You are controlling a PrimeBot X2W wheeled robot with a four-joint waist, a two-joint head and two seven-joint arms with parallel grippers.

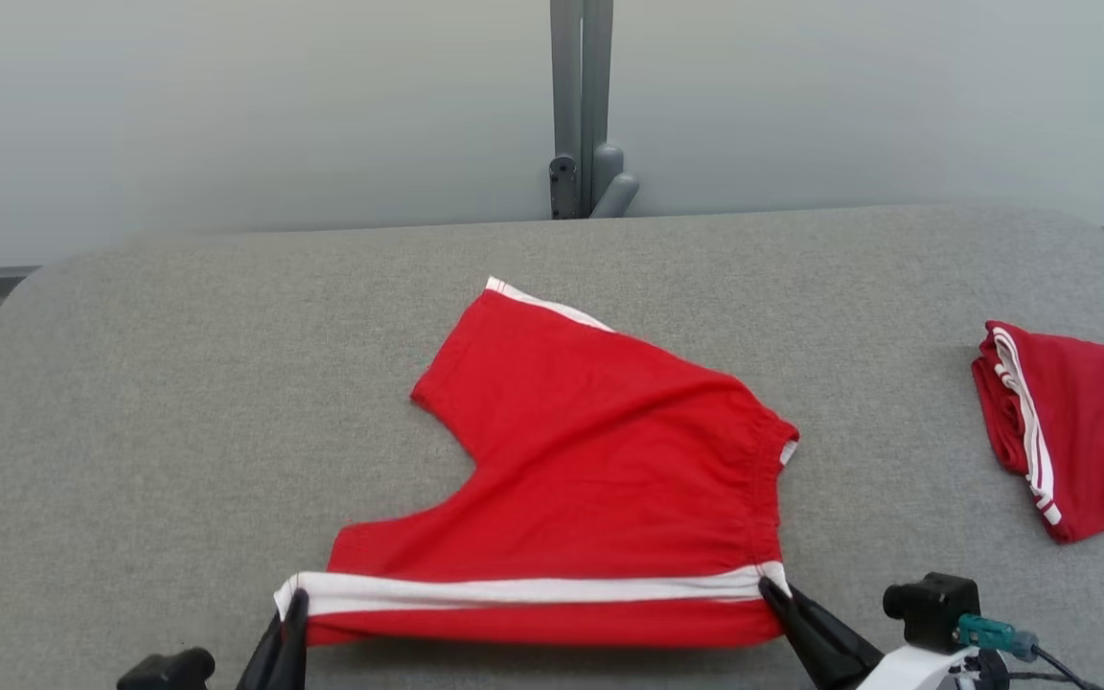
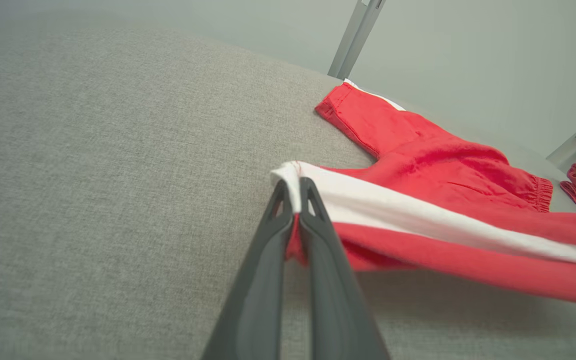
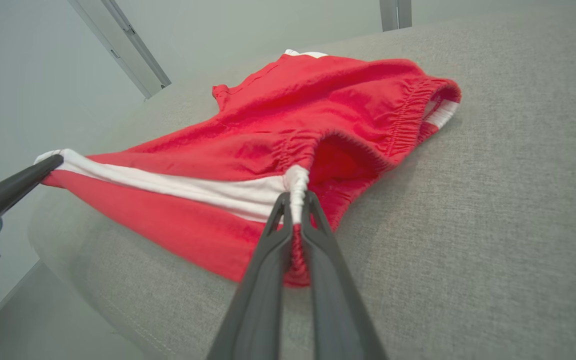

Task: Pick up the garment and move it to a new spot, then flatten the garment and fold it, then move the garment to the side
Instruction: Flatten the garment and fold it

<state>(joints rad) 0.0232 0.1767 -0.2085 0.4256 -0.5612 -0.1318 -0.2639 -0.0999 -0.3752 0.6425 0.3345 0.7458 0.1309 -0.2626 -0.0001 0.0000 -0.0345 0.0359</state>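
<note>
The left hand (image 1: 295, 599) and right hand (image 1: 768, 586), each pinched shut on a near corner of the red garment (image 1: 600, 450), hold it taut over the grey tabletop (image 1: 178, 383), apparently mid-folding, setting aside still ahead.

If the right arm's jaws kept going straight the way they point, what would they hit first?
The red shorts: the right gripper has its jaws shut on their waistband corner, so it would push straight into the bunched cloth ahead. Beyond that, probably the grey table, though depth is unclear.
</note>
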